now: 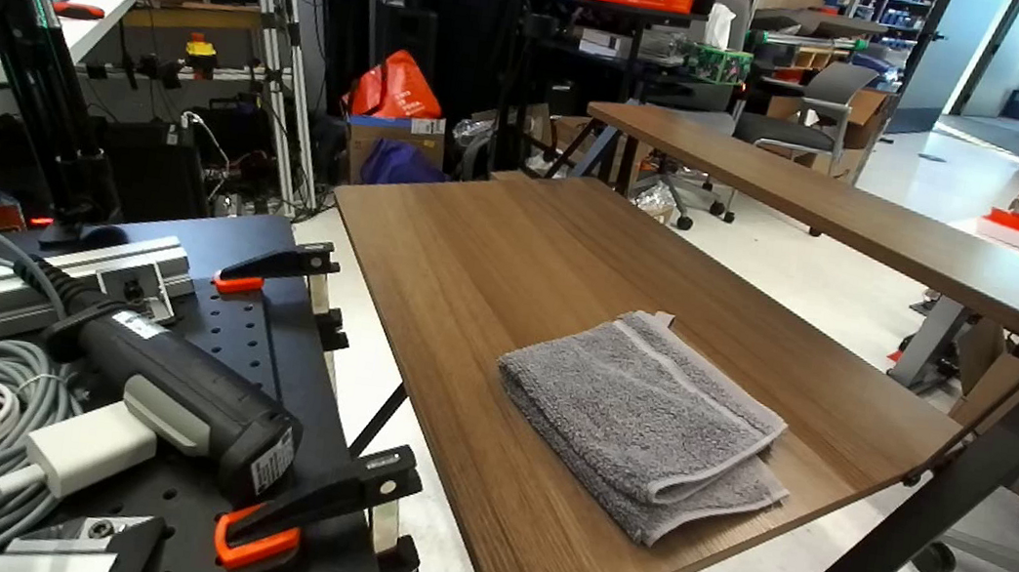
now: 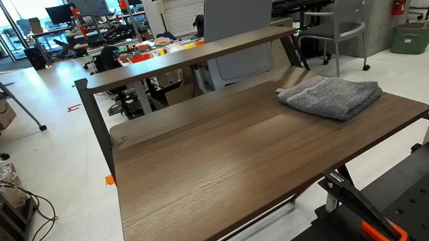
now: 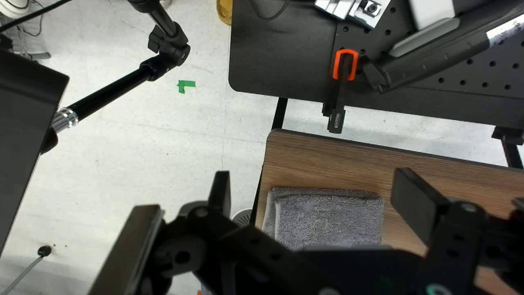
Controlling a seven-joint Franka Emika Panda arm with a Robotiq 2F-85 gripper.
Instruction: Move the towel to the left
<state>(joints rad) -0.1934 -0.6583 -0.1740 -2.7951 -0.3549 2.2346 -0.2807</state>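
Note:
A grey folded towel lies flat on the brown wooden table. It shows in both exterior views, near one end of the table (image 1: 641, 412) and near the same end (image 2: 331, 95). In the wrist view the towel (image 3: 329, 219) lies beyond the jaws, and its lower part is hidden behind the gripper body. My gripper (image 3: 313, 182) is wide open, with its two fingers far apart and nothing between them. It appears to hang well above the table. It does not show in either exterior view.
The wooden table (image 1: 475, 252) has a raised shelf (image 2: 186, 60) along one long side. A black bench (image 3: 282, 53) stands across a narrow gap, with orange-handled clamps (image 1: 260, 539) at its edge and a black handheld tool (image 1: 181, 390) on it. A camera stand (image 3: 110, 88) rises beside it.

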